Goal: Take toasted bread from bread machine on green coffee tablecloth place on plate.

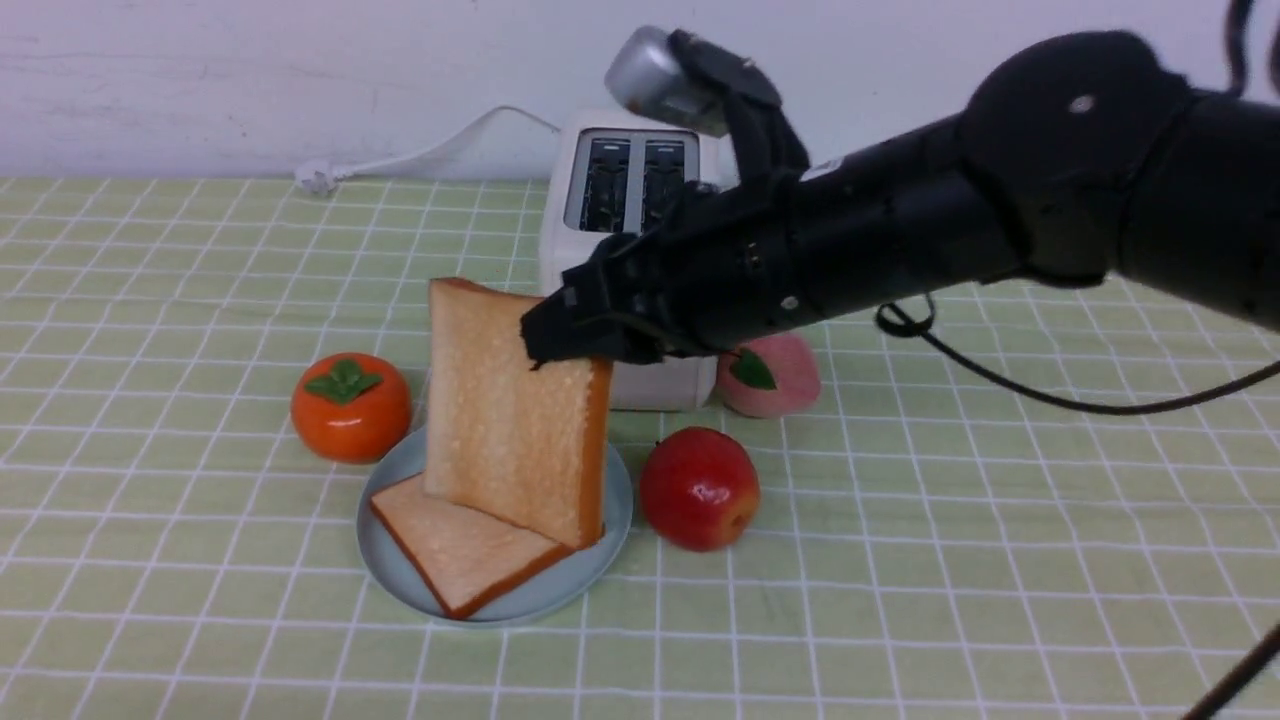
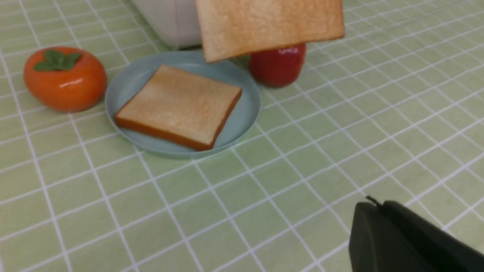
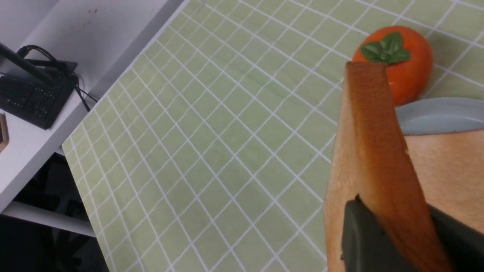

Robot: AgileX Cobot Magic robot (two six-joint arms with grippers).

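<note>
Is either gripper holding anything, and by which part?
Right gripper holds a toasted bread slice by its top crust edge; left gripper holds nothing.

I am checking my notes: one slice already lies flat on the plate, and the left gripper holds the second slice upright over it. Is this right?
Not quite: the right gripper, not the left, holds the second slice over the plate, as the front view shows. The left gripper is shut and empty. The first slice does lie flat.

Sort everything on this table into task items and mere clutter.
Task items: held toast, plated toast, plate, toaster, tablecloth, right gripper.
Clutter: persimmon, red apple, peach.
</note>
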